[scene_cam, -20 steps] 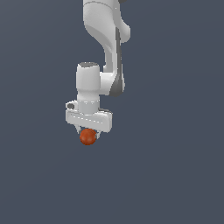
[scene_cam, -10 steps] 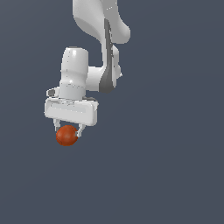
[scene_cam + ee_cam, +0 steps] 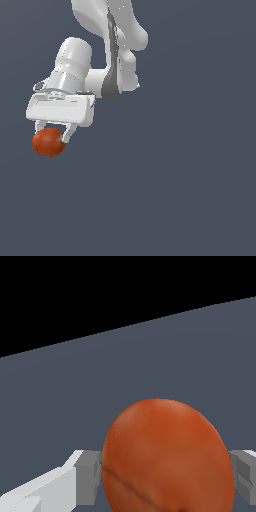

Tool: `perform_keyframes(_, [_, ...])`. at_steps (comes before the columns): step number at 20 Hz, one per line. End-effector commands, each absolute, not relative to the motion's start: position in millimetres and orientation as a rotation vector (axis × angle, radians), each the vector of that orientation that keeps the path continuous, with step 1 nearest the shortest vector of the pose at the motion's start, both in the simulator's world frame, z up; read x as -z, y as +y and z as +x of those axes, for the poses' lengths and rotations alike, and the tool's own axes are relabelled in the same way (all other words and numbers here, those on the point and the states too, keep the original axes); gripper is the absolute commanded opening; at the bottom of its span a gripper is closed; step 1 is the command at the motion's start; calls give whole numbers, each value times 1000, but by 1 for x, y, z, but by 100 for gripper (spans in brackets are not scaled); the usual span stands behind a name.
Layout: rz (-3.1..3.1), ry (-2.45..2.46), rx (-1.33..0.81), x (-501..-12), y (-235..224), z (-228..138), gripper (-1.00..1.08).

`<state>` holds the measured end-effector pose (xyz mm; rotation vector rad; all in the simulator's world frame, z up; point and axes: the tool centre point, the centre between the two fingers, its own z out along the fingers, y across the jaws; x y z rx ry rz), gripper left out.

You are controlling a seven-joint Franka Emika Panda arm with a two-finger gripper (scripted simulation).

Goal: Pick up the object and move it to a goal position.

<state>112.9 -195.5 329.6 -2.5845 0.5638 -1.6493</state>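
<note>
One orange-red ball [image 3: 48, 142] is the only loose thing in the scene, and it sits clamped between the fingers of the white gripper [image 3: 50, 136], hanging just below the gripper's broad flat body. In the exterior view the finger [image 3: 68, 134] on the ball's right side shows plainly against its surface, while the opposite finger is mostly hidden behind the ball, so only a sliver of it can be made out. The arm [image 3: 107, 45] rises from the gripper and is cut off by the upper edge of that view, so its base cannot be seen. Nothing beneath the ball tells whether it touches the grey ground [image 3: 190, 190]; the surface is flat and featureless and shows no clear shadow or contact line. In the wrist view the ball [image 3: 167, 456] fills most of the space between the two grey finger pads [image 3: 90, 476], pressed against both, and its lower part is cut off by the frame. A faint dark crease runs across its mottled skin. Beyond the ball the grey ground [image 3: 150, 356] ends at a slanted edge against plain black.
</note>
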Motion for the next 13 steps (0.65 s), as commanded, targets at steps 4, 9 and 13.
perform_keyframes(4, [-2485, 565, 1785, -364, -210, 110, -100])
perform_keyframes(9, [-2434, 568, 1849, -381, -217, 106, -100])
perform_keyframes(13, [-2422, 569, 1864, -384, -219, 105, -100])
